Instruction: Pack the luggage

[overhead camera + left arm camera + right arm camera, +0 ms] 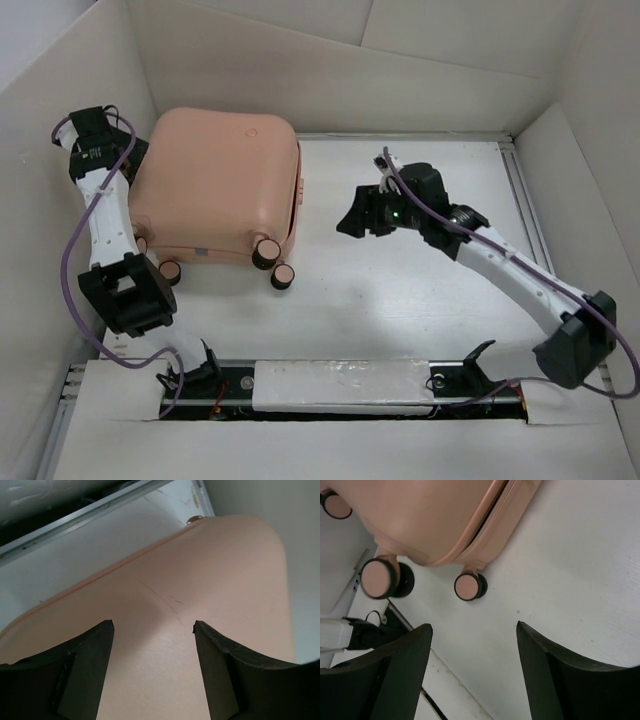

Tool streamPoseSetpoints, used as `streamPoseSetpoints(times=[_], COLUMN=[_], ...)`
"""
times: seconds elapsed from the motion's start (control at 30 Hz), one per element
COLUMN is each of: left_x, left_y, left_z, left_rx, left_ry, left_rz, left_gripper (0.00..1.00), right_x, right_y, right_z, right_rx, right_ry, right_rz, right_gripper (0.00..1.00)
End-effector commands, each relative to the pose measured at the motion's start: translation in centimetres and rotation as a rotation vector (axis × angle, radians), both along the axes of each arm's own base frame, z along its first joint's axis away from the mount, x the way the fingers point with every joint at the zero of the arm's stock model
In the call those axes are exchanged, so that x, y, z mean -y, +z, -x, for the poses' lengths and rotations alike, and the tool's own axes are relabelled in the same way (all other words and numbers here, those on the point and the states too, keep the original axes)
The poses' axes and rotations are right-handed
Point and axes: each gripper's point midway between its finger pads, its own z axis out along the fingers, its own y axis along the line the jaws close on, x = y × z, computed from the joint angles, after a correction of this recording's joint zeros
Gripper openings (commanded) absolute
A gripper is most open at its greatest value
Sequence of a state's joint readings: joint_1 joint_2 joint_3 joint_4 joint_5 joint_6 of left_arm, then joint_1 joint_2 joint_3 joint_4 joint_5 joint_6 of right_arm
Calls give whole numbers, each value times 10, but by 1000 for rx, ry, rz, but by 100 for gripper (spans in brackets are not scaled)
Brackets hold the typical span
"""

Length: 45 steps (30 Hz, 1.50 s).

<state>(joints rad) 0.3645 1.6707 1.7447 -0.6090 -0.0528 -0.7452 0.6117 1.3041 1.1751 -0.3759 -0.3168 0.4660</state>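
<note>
Peach-pink luggage point(215, 180) just beside the spread left tool point(152, 625), apart from the spread right tool point(474, 626).

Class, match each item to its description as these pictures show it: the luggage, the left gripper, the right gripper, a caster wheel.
1 luggage
2 left gripper
3 right gripper
4 caster wheel

A open, above bare white table
B pink face, black rim
C closed, lying on its side
D open, aimed at the peach shell

Pairs: 1-C, 2-D, 3-A, 4-B
</note>
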Motion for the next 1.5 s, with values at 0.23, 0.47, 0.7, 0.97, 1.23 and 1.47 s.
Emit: streamPoseSetpoints(times=[0.23,0.47,0.7,0.97,1.23,1.47], left_x=[31,130,256,344,280,266], left_y=[-88,-153,-174,-146,9,51], left_z=[1,60,128,213,128,-35], left_rx=[-63,-107,-185,-167,261,288], left_ry=[-195,-467,-755,-924,-716,-758], left_rz=[201,296,342,384,107,70], left_gripper=[17,0,0,0,73,80], right_x=[-54,-49,-11,81,157,183], right_y=[35,22,19,43,94,87], right_z=[-83,-130,-169,-182,-120,-56], right_rx=[103,90,79,126,258,229], right_ry=[-48,-108,-211,-371,-567,-639], right_rz=[-81,-66,-62,84,119,119], right_gripper=[75,89,94,94,94,61])
